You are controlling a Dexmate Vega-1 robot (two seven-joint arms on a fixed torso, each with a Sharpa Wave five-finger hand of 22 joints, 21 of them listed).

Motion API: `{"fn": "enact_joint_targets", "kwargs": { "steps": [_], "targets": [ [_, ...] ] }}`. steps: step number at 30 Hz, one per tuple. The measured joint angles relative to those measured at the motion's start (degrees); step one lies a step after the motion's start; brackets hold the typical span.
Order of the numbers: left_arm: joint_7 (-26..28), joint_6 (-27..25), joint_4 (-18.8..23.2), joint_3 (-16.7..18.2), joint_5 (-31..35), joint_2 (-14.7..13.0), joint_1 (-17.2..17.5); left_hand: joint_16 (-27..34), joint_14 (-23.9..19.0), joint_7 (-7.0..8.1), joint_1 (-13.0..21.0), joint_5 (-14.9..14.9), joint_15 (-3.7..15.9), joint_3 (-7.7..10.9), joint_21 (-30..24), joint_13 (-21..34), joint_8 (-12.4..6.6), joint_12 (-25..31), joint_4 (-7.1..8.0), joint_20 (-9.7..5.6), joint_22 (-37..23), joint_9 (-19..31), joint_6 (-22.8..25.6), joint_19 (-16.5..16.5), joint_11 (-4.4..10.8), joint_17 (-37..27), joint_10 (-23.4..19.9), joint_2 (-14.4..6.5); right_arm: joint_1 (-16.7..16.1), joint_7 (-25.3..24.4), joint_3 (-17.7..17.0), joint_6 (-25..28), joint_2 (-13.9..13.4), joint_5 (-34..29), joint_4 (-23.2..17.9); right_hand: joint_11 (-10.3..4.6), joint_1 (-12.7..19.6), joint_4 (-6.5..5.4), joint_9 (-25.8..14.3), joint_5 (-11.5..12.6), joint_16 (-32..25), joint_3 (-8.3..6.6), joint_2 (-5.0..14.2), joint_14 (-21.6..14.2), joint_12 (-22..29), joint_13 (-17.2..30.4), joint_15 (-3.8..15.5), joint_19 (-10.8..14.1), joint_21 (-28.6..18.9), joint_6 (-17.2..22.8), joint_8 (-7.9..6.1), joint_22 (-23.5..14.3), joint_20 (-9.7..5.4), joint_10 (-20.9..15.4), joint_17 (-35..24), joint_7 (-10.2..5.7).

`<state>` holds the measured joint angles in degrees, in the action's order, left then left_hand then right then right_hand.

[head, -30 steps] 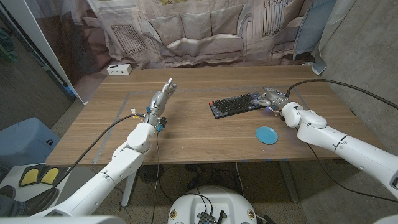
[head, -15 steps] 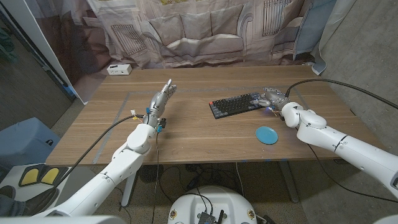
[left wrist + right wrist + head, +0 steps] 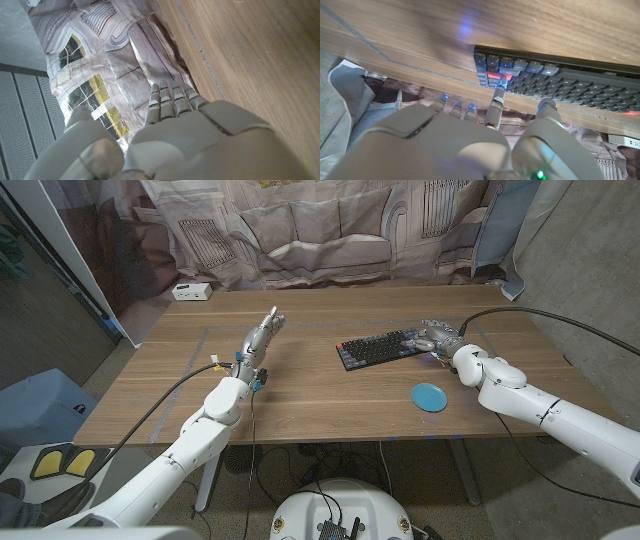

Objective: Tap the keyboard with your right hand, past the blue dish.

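A black keyboard lies at an angle on the right half of the wooden table. My right hand is over its right end, beyond the blue dish, which lies flat near the front edge. In the right wrist view one fingertip touches a key near the corner of the keyboard, with the other fingers held back. My left hand is held above the left half of the table, fingers straight and holding nothing; its palm shows in the left wrist view.
A small white box sits at the table's far left corner. Draped printed fabric hangs behind the far edge. A black cable loops over my right arm. Thin tape lines mark the tabletop.
My right hand has edged slightly along the keyboard's right end. The left arm, keyboard and dish have not moved.
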<state>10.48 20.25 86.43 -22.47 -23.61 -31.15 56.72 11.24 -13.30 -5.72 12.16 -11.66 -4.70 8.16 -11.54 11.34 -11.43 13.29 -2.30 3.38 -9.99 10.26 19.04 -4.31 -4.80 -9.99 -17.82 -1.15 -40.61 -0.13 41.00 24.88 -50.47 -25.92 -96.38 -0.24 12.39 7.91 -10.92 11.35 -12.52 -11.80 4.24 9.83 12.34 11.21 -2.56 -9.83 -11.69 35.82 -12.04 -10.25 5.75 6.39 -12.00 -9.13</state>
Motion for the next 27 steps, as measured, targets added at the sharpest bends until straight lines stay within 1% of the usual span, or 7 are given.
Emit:
{"fn": "enact_joint_targets", "kwargs": {
  "steps": [3,6,13,15,22,26,27],
  "targets": [
    [-0.1,0.0,-0.2,-0.1,0.0,0.0,-0.3,0.0,0.0,0.00,0.0,0.0,0.00,0.00,0.0,0.0,0.00,0.0,0.00,0.00,0.0,0.0,0.0,0.0,0.00,0.0,0.0,0.0,-0.2,-0.5,-0.3,-0.1,0.0,0.2,-0.1,-0.06,0.3,0.00,0.0,0.0,0.0,0.00,0.30,0.0,0.0,0.0,0.00,0.0,0.0,0.0,0.00,0.0,0.00,-0.1,0.0,0.00],
    [-0.2,0.0,-0.4,-0.1,-0.1,0.1,-0.4,0.0,0.0,0.00,0.0,0.0,0.00,0.00,0.0,0.0,0.00,0.0,0.00,0.00,0.0,0.0,0.0,0.0,0.00,0.0,0.0,0.0,-0.3,-0.7,-0.5,-0.3,0.0,0.3,-0.2,-0.06,0.3,0.24,0.0,0.0,0.0,-0.24,0.30,0.0,0.0,0.0,0.00,0.0,0.0,0.0,0.00,0.0,0.00,-0.1,0.0,0.00],
    [-0.5,0.3,-0.7,-0.2,-0.2,0.2,-0.6,0.0,0.0,0.00,-0.3,0.0,0.00,0.00,0.0,0.0,-0.01,0.0,0.00,0.00,0.0,0.0,0.0,0.0,0.00,0.0,0.0,-0.3,-0.6,-1.3,-1.0,-0.5,-0.2,0.4,-0.7,-0.06,0.3,0.24,0.0,0.0,-0.2,-0.24,0.30,0.0,0.0,0.0,0.00,0.0,0.0,0.0,0.00,0.0,0.00,-0.1,0.0,0.00],
    [-0.5,0.4,-0.7,-0.2,-0.2,0.2,-0.6,0.0,-0.1,0.00,-0.3,0.0,0.13,0.00,0.0,0.0,-0.01,0.0,0.00,0.00,0.0,0.0,0.0,0.0,0.00,0.0,0.0,-0.3,-0.7,-1.5,-1.1,-0.6,-0.2,0.4,-0.9,0.17,0.3,0.24,0.0,0.0,-0.2,-0.24,0.30,0.0,0.0,0.0,0.00,0.0,0.0,0.0,0.00,0.0,0.00,-0.3,0.0,0.00],
    [-0.5,1.1,-0.8,0.0,-0.3,0.3,-0.6,0.0,-0.3,0.00,-0.3,0.0,0.31,0.00,0.0,0.0,-0.03,0.0,0.00,0.00,0.0,0.0,0.0,0.0,0.00,0.0,0.0,-0.3,-1.1,-2.1,-1.7,-1.2,-0.5,0.7,-1.3,-0.06,0.6,0.47,0.0,0.0,-0.4,-0.47,0.60,0.0,0.0,0.0,0.00,0.0,-0.5,0.0,0.00,0.1,-0.01,-0.9,0.0,0.04],
    [-0.5,1.1,-0.8,0.0,-0.4,0.3,-0.6,0.0,-0.3,0.00,-0.3,0.0,0.31,0.03,0.0,0.0,-0.03,0.0,-0.03,0.02,0.0,0.0,0.0,0.0,0.00,0.0,0.0,-0.3,-1.3,-2.2,-2.1,-1.4,-0.7,0.8,-1.8,0.25,0.6,0.37,0.0,0.0,-0.4,-0.78,0.59,0.0,0.0,0.0,0.00,0.0,-0.5,-1.1,0.60,0.1,0.02,-1.2,0.1,1.07],
    [-0.6,1.1,-0.8,0.1,-0.4,0.3,-0.6,0.0,-0.3,0.00,-0.3,0.0,0.31,0.18,0.0,0.0,-0.03,0.0,-0.18,0.22,0.0,0.0,0.0,-0.2,0.00,0.0,0.0,-0.3,-1.3,-2.3,-2.1,-1.5,-0.7,0.9,-1.9,0.46,0.6,0.45,0.0,0.0,-0.4,-0.87,0.58,0.0,0.0,0.0,0.00,-0.1,-0.5,-1.3,0.61,0.1,0.36,-1.4,0.2,1.22]
  ]
}}
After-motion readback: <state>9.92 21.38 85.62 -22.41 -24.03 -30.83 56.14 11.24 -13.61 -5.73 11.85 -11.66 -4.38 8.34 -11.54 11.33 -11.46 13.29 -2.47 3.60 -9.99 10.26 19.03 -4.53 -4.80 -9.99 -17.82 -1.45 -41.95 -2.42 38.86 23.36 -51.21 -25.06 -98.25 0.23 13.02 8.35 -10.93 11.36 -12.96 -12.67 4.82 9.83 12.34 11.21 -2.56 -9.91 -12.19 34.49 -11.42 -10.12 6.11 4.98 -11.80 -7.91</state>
